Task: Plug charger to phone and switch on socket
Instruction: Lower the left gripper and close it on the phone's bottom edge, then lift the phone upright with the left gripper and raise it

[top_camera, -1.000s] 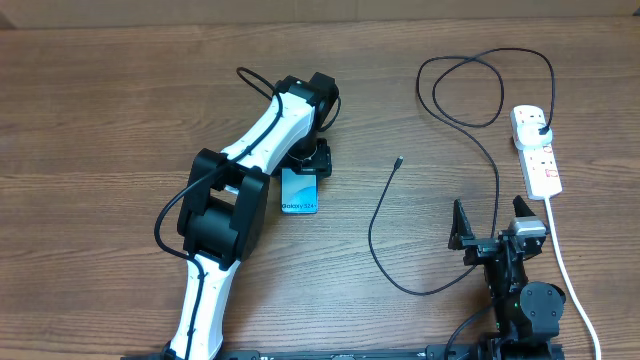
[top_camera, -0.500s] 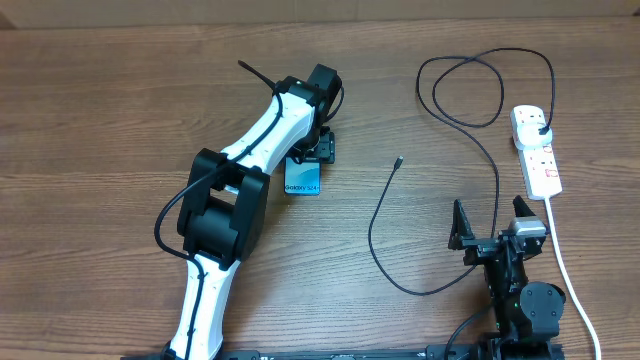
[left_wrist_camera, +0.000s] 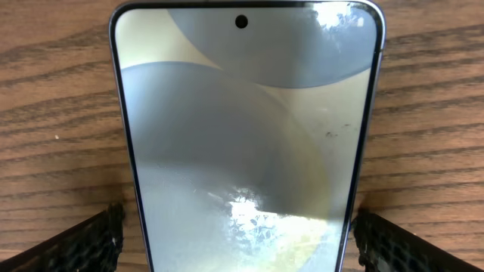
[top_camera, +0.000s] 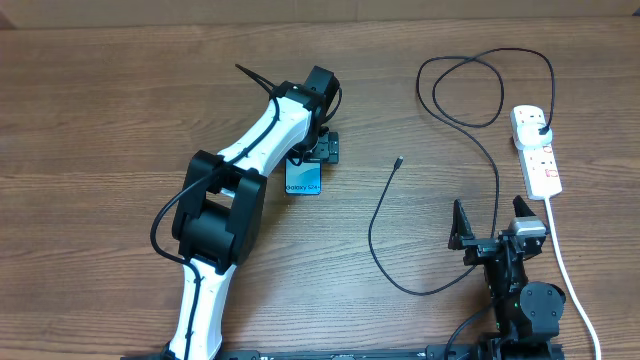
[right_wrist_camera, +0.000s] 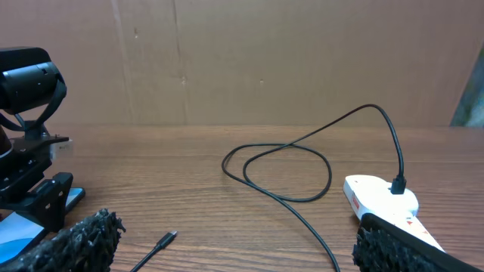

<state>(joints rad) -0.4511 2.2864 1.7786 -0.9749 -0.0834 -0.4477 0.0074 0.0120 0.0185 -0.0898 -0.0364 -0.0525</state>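
The phone (top_camera: 304,179) lies flat on the table, its light-blue screen up, and fills the left wrist view (left_wrist_camera: 242,143). My left gripper (top_camera: 314,157) (left_wrist_camera: 240,243) straddles its far end, open, with a strip of wood showing between each black finger (left_wrist_camera: 83,242) and the phone's edges. The charger's connector tip (top_camera: 399,161) (right_wrist_camera: 168,239) lies free to the phone's right. Its black cable loops back to a plug (top_camera: 541,128) (right_wrist_camera: 396,184) seated in the white socket (top_camera: 540,165) (right_wrist_camera: 374,198). My right gripper (top_camera: 495,222) (right_wrist_camera: 234,245) stands open near the front edge, empty.
The socket's thick white cord (top_camera: 568,275) runs toward the front right edge. The black cable makes a loop (top_camera: 465,90) at the back right and a long bow (top_camera: 372,225) between phone and right arm. A brown board (right_wrist_camera: 287,60) backs the table.
The phone slid a little farther from the front edge with my left gripper, whose jaws then widened off its sides. The right arm has not moved.
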